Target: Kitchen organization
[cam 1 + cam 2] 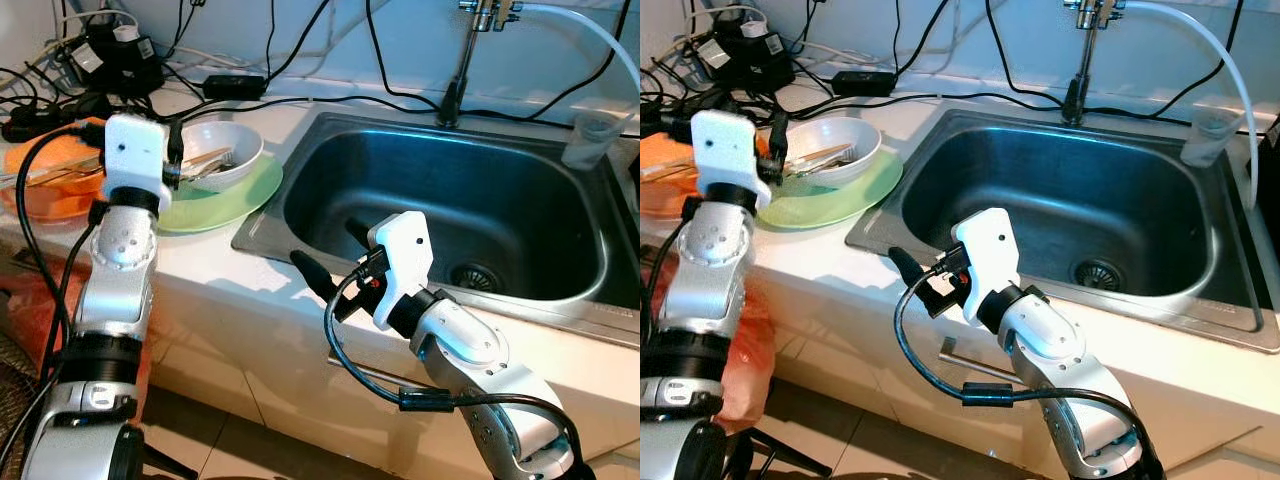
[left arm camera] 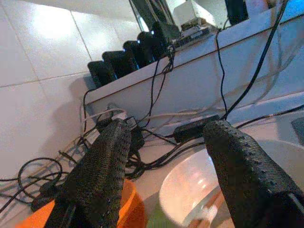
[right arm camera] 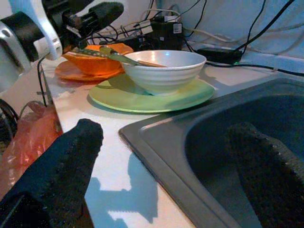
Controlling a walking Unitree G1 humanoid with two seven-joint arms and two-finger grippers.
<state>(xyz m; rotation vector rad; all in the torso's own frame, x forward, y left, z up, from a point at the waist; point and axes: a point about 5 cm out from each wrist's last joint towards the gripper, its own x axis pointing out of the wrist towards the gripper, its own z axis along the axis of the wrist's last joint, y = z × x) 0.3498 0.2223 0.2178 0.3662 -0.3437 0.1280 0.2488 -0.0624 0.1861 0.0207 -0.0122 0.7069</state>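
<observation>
I see a white bowl with fine ribs on its outside; it stands on a flat pale green plate on the white bench, just left of the steel sink. Chopsticks lie across the bowl, resting on its rim. Left of the plate there is an orange bowl on an orange plate, also with sticks on it. Behind them a knot of black cables and adapters covers the back of the bench. A clear cup stands at the far right corner of the sink, under a hose.

My left claw is raised near the white bowl, on its left side, fingers apart and holding nothing. My right claw hangs over the front left corner of the sink, one finger over the bench edge and the other over the basin; it is also spread wide and holds nothing.
</observation>
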